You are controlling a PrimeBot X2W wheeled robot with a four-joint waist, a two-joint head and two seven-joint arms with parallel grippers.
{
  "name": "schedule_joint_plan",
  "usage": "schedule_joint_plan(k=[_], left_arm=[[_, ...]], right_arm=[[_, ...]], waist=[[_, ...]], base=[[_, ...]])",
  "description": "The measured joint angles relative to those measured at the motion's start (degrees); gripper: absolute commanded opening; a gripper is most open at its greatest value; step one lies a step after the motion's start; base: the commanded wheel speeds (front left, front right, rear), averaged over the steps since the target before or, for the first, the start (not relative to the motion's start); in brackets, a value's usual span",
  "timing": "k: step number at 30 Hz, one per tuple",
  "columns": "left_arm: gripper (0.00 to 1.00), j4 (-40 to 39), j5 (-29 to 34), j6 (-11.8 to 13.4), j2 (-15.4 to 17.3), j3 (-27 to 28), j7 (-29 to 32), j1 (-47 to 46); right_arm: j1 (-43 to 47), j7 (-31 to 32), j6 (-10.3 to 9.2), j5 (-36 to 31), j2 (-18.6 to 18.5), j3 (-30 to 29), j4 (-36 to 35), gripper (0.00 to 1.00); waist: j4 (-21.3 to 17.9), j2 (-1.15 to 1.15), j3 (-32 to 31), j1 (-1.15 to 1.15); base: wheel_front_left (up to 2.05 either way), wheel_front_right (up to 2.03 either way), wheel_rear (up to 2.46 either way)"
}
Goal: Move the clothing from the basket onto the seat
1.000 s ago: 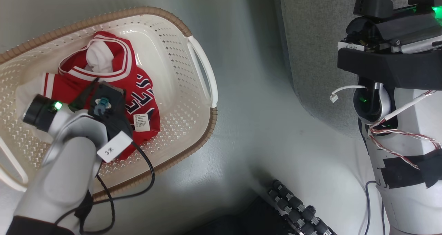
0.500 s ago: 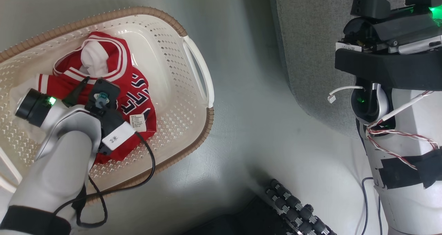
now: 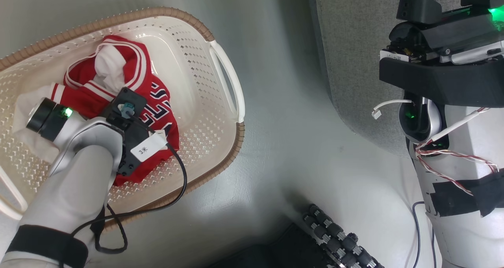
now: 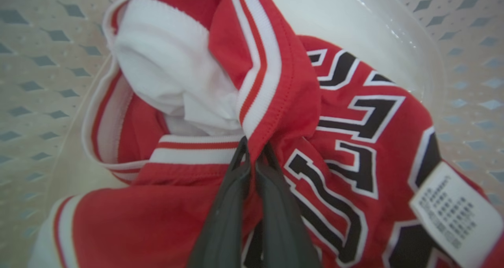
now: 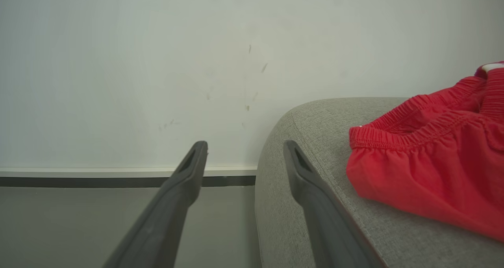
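You've got a smooth pale grey floor (image 3: 299, 114) with a soft sheen on it, and a plain off-white wall (image 5: 118, 63) with a few small scuff marks (image 5: 248, 79), a white skirting board (image 5: 98, 172) and a dark strip (image 5: 98, 181) along its bottom.

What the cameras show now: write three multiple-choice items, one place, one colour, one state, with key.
1. The lettered jersey lies: A in the laundry basket; B on the floor; C over the right arm.
2. The garment with the gathered waistband on the sofa cushion is: A navy; B red; C white.
3. The left gripper is: A open above the jersey; B shut on the jersey; C shut on a basket handle.
Key: A, perforated walls surround it; B, red in the right wrist view; B, fingers pinch its trim.
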Motion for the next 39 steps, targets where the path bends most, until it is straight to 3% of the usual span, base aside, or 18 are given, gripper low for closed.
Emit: schedule_joint_plan(k=[9,19,22,29,39], left_arm=[[0.00,0.9,-0.3,0.0,-0.9,0.6,-1.9,-1.2],[0.00,-1.8,-4.9,-0.1,-1.7,4.4,-9.7,-1.3],[0.00,-2.9,-5.4,-0.1,-3.3,4.5,-12.7,-1.2],[0.00,-4.4,-7.8,-0.7,-6.2,4.7,-18.3,1.1],[0.00,-8.7,-11.5,-1.7,-7.7,6.6,-20.1,4.9]], right_arm=[[-0.1,0.0,0.49,-0.3,0.0,-0.1,0.0,1.00],[-2.3,0.0,2.11,-0.3,0.6,1.9,3.5,1.00],[-2.4,0.0,2.52,-0.3,0.6,1.8,5.6,1.00],[-1.9,0.0,3.60,-0.6,0.5,1.8,10.1,1.00],[1.7,0.0,5.05,-1.8,-1.5,1.3,16.0,1.00]], waist=[[0.4,0.00,0.2,0.00],[0.7,0.00,-0.5,0.00],[1.0,0.00,-1.3,0.00],[2.4,0.00,-5.0,0.00],[6.3,0.00,-13.0,-0.01]], base=[[0.00,0.00,0.00],[0.00,0.00,0.00],[0.00,0.00,0.00],[0.00,0.00,0.00],[0.00,0.00,0.00]])
